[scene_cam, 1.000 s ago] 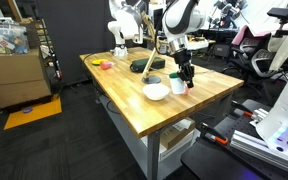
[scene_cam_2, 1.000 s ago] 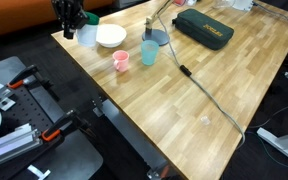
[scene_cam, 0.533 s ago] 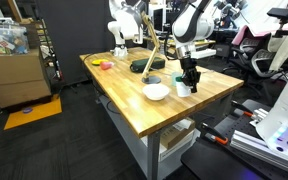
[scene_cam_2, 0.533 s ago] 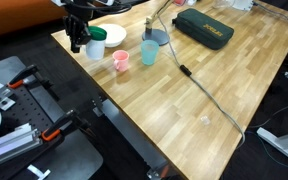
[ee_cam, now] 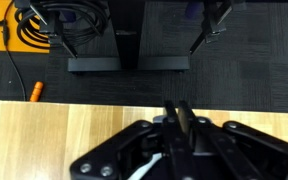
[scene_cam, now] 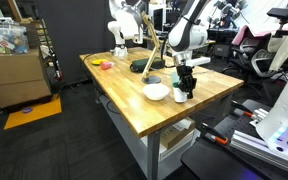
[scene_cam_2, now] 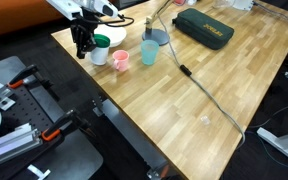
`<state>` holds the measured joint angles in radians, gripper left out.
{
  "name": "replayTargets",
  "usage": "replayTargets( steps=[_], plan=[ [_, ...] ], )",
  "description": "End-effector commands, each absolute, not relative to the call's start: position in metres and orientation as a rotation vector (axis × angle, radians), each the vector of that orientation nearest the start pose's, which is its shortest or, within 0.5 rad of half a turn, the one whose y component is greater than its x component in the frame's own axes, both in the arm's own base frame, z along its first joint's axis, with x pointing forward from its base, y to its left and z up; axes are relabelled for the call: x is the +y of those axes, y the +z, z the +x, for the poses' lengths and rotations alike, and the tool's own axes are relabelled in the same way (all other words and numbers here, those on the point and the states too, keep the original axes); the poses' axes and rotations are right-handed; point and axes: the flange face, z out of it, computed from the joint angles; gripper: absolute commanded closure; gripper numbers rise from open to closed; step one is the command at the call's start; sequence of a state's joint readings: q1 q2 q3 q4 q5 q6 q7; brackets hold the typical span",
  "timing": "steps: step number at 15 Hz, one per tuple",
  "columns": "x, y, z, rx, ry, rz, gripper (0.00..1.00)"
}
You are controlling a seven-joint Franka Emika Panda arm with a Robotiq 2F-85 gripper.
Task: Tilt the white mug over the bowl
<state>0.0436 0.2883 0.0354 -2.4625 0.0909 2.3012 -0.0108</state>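
3 cams. In an exterior view the cam sits well off a table (scene_cam: 134, 105) corner, slightly above the top, facing across it into the lab; arm (scene_cam: 179, 38) at far right. In an exterior view the cam is nearer, high, looking steeply down on the table (scene_cam_2: 214, 90); arm (scene_cam_2: 84, 10) at far left. Both share tabletop & arm. Wrist cam: close, looks past gripper (ee_cam: 174, 125) to table edge & floor (ee_cam: 134, 85).

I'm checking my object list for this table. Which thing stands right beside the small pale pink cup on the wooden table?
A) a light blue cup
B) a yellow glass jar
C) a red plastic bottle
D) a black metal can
A: in an exterior view the light blue cup stands right next to the small pale pink cup on the wooden table.
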Motion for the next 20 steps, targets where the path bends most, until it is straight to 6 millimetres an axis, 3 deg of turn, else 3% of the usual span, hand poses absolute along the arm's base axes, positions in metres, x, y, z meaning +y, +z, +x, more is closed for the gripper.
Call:
replayTargets(
  steps=[1, 2, 3, 5, 13, 17, 20],
  plan=[
    [0.038, 0.154, 0.433, -0.040, 0.672, -2.997, 0.89],
    [0.040, 0.156, 0.436, -0.071, 0.668, -2.999, 0.72],
    [0.044, 0.158, 0.437, -0.097, 0.661, -2.997, 0.64],
    [0.049, 0.162, 0.439, -0.136, 0.652, -2.996, 0.55],
    [0.075, 0.181, 0.426, -0.291, 0.657, -2.985, 0.01],
    [0.078, 0.208, 0.420, -0.308, 0.657, -3.011, 0.00],
    [0.079, 0.242, 0.417, -0.322, 0.592, -3.051, 0.00]
  ],
)
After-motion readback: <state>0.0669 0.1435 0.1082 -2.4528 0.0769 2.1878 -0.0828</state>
